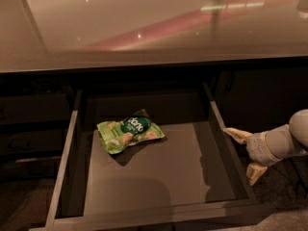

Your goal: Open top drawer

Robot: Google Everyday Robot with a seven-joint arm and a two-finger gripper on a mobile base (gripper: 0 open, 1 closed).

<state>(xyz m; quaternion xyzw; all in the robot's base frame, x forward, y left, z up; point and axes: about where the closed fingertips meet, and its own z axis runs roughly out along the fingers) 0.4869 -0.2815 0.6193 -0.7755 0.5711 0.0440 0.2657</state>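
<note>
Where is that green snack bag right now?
The green crinkly snack bag lies inside the pulled-out dark grey top drawer, left of centre; the cream two-finger gripper sits outside its right wall.

top drawer: front cut off at bottom edge | gripper just right of top drawer, fingers spread: arm cut off at right edge | left of top drawer: too dark
</note>
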